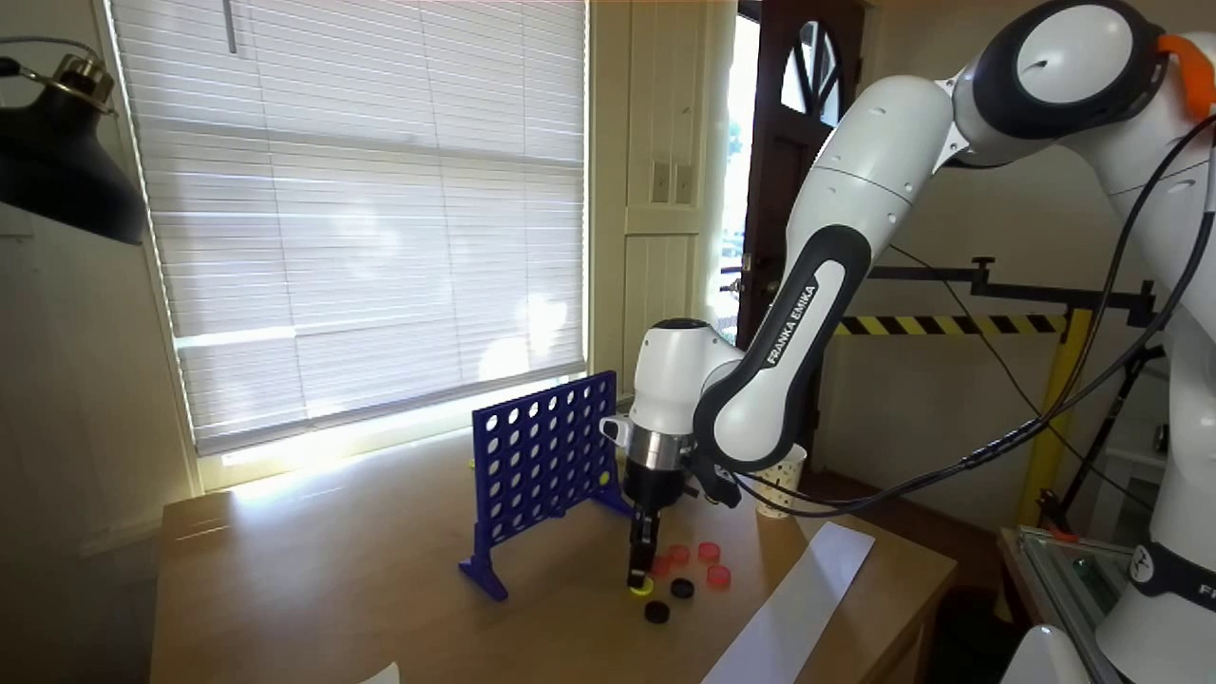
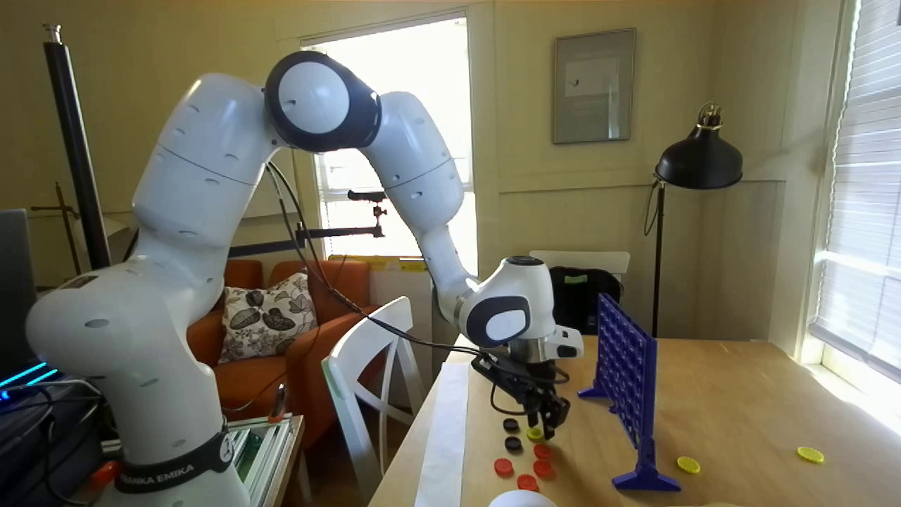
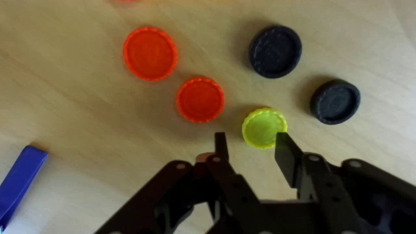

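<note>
My gripper (image 3: 251,134) points down over the wooden table, its fingers standing apart with no object between them. A yellow disc (image 3: 262,125) lies flat just past the fingertips, and the right finger (image 3: 287,152) covers part of its edge in the wrist view. Whether finger and disc touch, I cannot tell. Red discs (image 3: 200,99) are to the left of the yellow one, and two black discs (image 3: 275,52) are to its upper right. In an exterior view, the gripper (image 1: 638,578) is low beside the blue upright grid (image 1: 541,461), through which a yellow disc (image 1: 605,478) on the table beyond shows.
A white paper strip (image 1: 793,603) runs along the table (image 1: 313,579) near its edge. A patterned cup (image 1: 783,482) stands behind the arm. Beyond the grid lie two yellow discs (image 2: 688,465). One grid foot (image 3: 21,182) shows at the left in the wrist view.
</note>
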### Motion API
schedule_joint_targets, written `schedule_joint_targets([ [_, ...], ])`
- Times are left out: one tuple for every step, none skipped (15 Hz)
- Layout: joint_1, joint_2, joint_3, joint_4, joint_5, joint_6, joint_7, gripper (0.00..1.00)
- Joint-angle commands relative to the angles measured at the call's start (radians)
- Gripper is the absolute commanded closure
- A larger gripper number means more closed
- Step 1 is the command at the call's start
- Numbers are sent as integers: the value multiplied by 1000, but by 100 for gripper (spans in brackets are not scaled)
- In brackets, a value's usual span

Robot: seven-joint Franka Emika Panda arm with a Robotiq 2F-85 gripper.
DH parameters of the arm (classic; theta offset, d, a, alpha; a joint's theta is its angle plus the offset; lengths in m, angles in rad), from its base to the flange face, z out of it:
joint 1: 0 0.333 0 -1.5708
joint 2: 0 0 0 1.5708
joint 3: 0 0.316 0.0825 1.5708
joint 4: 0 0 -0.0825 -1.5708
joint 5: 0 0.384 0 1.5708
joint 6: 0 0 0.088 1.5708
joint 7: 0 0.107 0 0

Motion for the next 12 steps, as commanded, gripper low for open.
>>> schedule_joint_targets([
  [15, 15, -8, 21, 24, -7, -18, 25],
  [14, 18, -5, 23, 25, -10, -20, 19],
  [10, 20, -1, 24, 27, -12, -24, 11],
  [9, 22, 2, 25, 28, -15, -27, 4],
  [9, 24, 3, 26, 28, -18, -29, 0],
  [10, 26, 4, 27, 28, -19, -29, 0],
  [10, 28, 5, 27, 27, -20, -30, 0],
  [10, 30, 5, 28, 26, -22, -31, 0],
  [11, 32, 5, 28, 26, -23, -31, 0],
  [11, 33, 5, 28, 26, -23, -32, 22],
  [11, 34, 6, 28, 26, -22, -32, 28],
  [12, 35, 5, 28, 26, -21, -32, 34],
])
